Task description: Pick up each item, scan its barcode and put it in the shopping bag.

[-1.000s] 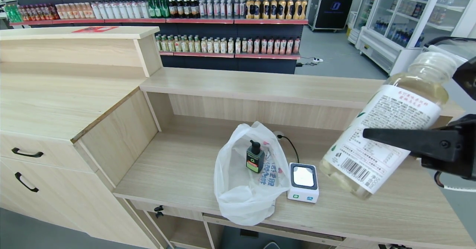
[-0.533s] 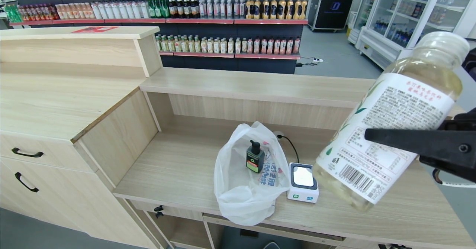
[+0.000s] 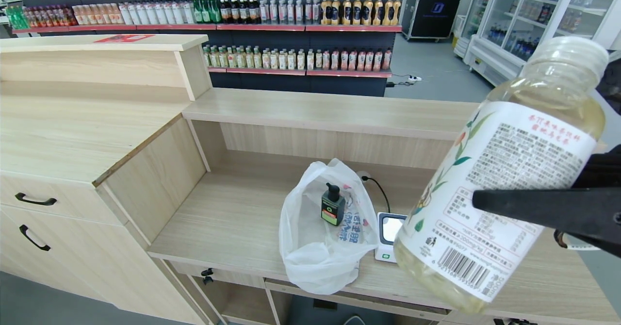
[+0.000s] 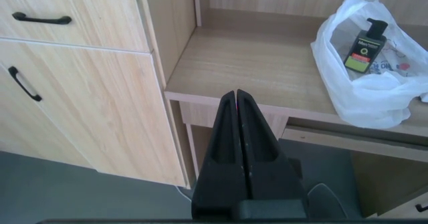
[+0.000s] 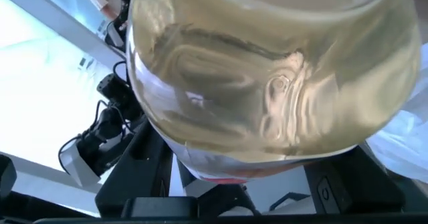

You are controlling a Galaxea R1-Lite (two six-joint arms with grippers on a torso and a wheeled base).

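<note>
Across the middle of the head view runs the light wooden desk (image 3: 233, 218), with a raised ledge along its far side and a taller unit with black-handled drawers (image 3: 34, 200) at the robot's left; behind it stand long shelves of bottled drinks (image 3: 291, 24) and, far right, a glass-door fridge (image 3: 524, 24). On the desk near its front edge sits the white plastic shopping bag (image 3: 315, 252), mouth open upward, also seen in the left wrist view (image 4: 374, 97). Held in the air at the right, close to the head camera, is a clear bottle (image 3: 504, 170) of pale yellow liquid, tilted with its cap up and away to the right and its base down to the left, the label's barcode facing the camera; the right wrist view looks at its clear shoulder above the label. The right end effector (image 3: 490, 201) clamps this bottle across the label, one black finger lying over the front. Just beside the bag on the right stands the small white scanner (image 3: 386, 240), partly hidden behind the bottle's base, a black cable (image 3: 381, 189) running back from it. Inside the bag a dark pump bottle (image 3: 333, 206) stands upright (image 4: 364, 47). The left end effector (image 4: 236, 100) is held high before the desk's front edge, fingers pressed together on nothing
</note>
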